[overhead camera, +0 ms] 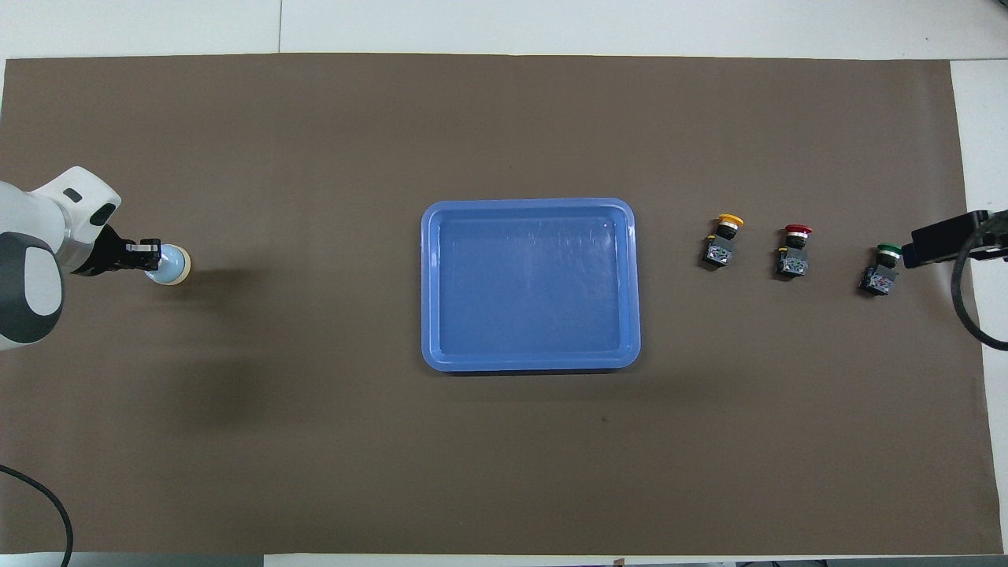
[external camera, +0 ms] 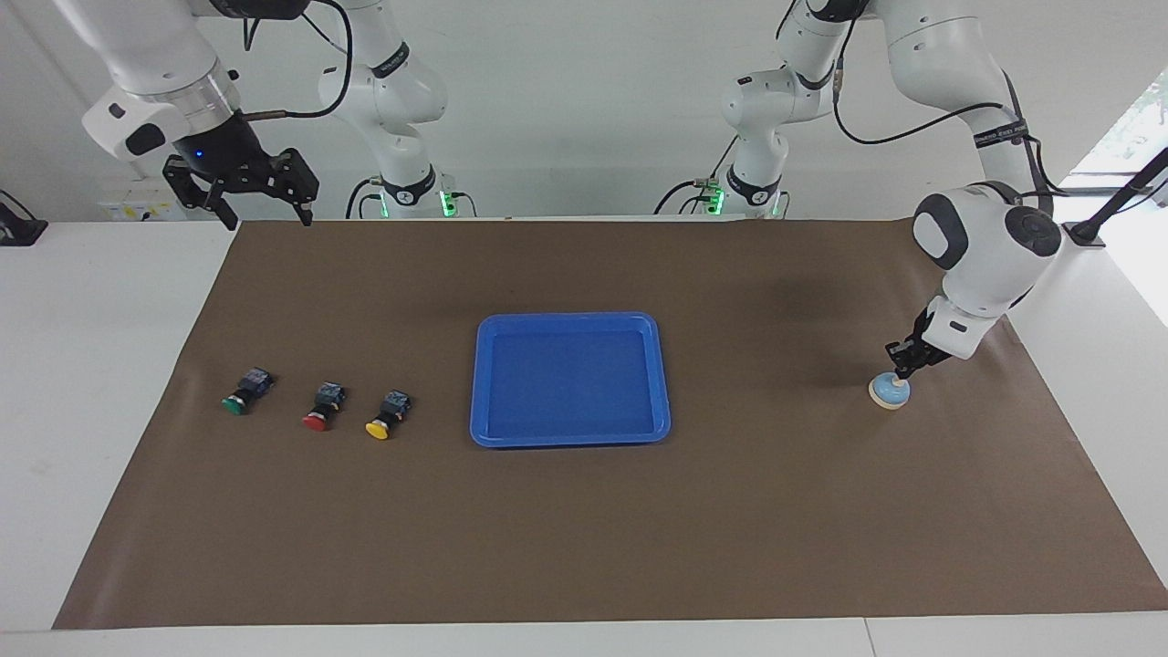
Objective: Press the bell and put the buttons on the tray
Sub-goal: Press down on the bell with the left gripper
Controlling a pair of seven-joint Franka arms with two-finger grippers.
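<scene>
Three buttons (external camera: 317,403) lie beside the tray (external camera: 569,321), looking light, rigid and best pinched across their blocky bodies, while the left gripper (external camera: 902,370), seemingly clenched, meets the bell (external camera: 888,392) and the right gripper (external camera: 263,212) waits spread wide.

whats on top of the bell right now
The left gripper sits on top of the bell, its tip down where the knob is. The knob itself is covered in the overhead view, so actual contact cannot be confirmed. Nothing else is on the bell.
</scene>
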